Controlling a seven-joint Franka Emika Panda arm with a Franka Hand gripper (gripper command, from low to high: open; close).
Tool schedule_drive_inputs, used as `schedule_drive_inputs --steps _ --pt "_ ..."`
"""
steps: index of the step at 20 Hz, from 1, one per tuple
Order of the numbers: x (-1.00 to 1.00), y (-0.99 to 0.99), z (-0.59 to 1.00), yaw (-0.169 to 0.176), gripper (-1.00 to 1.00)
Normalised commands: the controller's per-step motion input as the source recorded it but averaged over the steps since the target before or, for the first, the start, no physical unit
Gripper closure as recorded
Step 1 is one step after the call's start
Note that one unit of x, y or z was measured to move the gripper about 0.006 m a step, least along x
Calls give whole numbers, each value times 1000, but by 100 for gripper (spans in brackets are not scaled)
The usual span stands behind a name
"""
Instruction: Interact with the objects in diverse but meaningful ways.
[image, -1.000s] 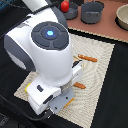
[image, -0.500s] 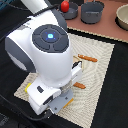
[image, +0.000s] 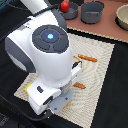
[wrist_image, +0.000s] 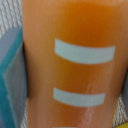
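Filling most of the exterior view, white arm (image: 47, 55) low over a cream woven mat (image: 100, 60); tool partly hidden beneath it, closed on an orange object. Red tomato (image: 65, 6) in a grey dish and dark grey pot (image: 92, 12) beyond the mat. Wrist view: orange object with white bars (wrist_image: 75, 60), very close, beside a teal-edged gripper finger.

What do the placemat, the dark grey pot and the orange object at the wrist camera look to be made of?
Placemat: woven fabric or straw, judging by its fine wavy weave; matte.
Dark grey pot: probably moulded plastic, smooth and dull.
Orange object: likely smooth plastic with pale rectangular marks; too blurred to be sure.
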Motion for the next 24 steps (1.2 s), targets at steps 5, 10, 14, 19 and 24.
schedule_drive_inputs --steps 5,10,14,19,24 --pt "327 155 1000 -4 100" --pt "-6 430 631 13 100" --pt "-150 766 263 11 100" --pt "-421 875 3 5 100" --pt "-425 877 0 5 100"
